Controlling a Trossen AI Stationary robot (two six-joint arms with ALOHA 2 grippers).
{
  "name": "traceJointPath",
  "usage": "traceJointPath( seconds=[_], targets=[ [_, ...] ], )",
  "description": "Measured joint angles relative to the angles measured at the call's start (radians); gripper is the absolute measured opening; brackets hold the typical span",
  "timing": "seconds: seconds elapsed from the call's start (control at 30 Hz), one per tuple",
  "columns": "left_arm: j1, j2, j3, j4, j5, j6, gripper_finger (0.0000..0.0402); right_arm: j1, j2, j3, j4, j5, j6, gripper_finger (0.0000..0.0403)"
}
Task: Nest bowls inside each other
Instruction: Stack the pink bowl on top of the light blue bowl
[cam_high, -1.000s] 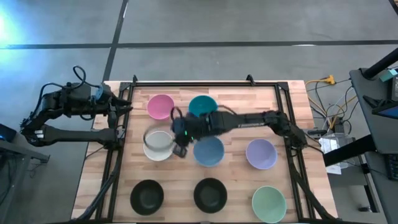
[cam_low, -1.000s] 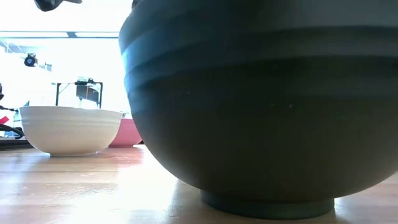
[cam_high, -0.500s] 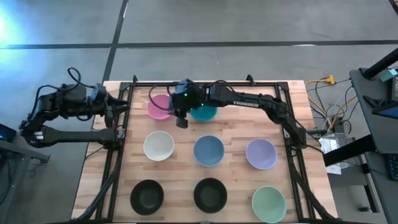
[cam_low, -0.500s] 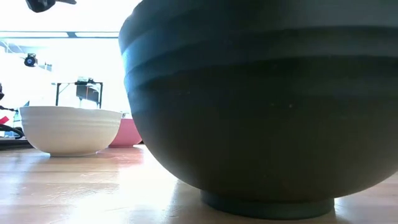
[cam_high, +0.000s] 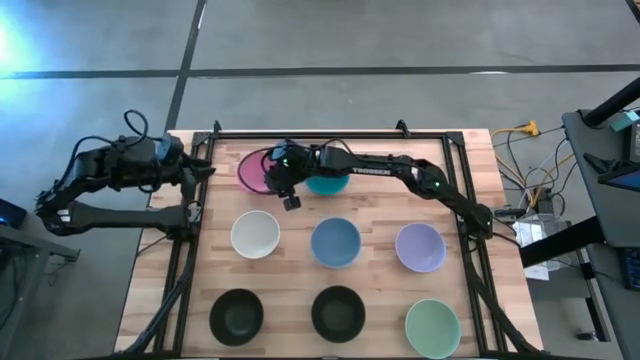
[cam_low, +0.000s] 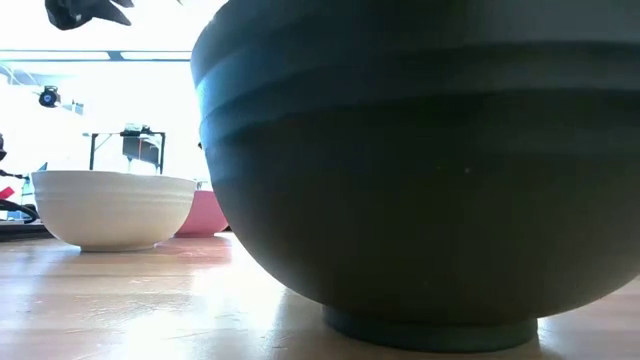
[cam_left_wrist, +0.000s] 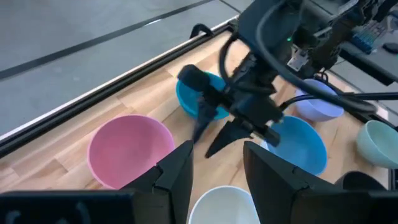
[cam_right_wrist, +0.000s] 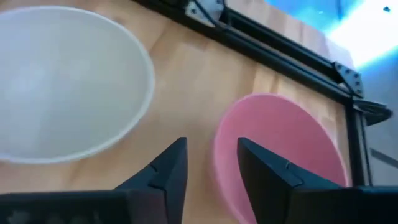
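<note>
**High view: the right arm has swung over to the pink bowl**

High view pictures show what changed. A second ago the right gripper (cam_high: 283, 183) was between the white bowl and the blue bowl. Half a second ago it had jumped over to the far row. Now it has slid a bit more to the side and hangs at the edge of the round pink plastic bowl (cam_high: 256, 170).

The right wrist view shows its two dark fingers (cam_right_wrist: 168, 171) spread apart with nothing between them. The pink bowl's rim lies just ahead of the fingers, partly in the gap. The round white bowl (cam_high: 255, 234) sits off to one side of the gripper, apart from it. The round teal bowl (cam_high: 327, 180) is just behind the gripper, under the arm. The round blue bowl (cam_high: 335, 241) is near, one row closer to the front.

No bowl has moved. Each bowl sits alone, so nothing is nested yet. I think the arm is lining up to pinch the pink bowl's rim and lift it. It still has to go down first.

The left gripper (cam_left_wrist: 214, 165) waits above the table's left side, well away from the bowls. Its fingers are apart and hold nothing.
</note>
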Motion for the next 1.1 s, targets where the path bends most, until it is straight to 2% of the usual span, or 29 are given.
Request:
traceJointPath(
  seconds=[0.2,0.5,0.7,1.1],
  targets=[
    [0.0,0.035,0.0,0.023,0.0,-0.001,0.0125,-0.023,0.065,0.026,0.022,0.05,-0.043,0.0163],
    [0.0,0.076,0.0,0.052,0.0,-0.001,0.0125,-0.022,0.085,0.033,0.016,0.048,-0.123,0.0169],
    [0.0,0.097,0.0,0.052,0.0,0.001,0.0125,-0.027,0.095,0.031,0.025,0.053,-0.141,0.0164],
    [0.0,0.122,0.001,0.056,0.009,0.002,0.0125,-0.006,0.121,0.03,0.032,0.148,-0.186,0.0137]
  ],
)
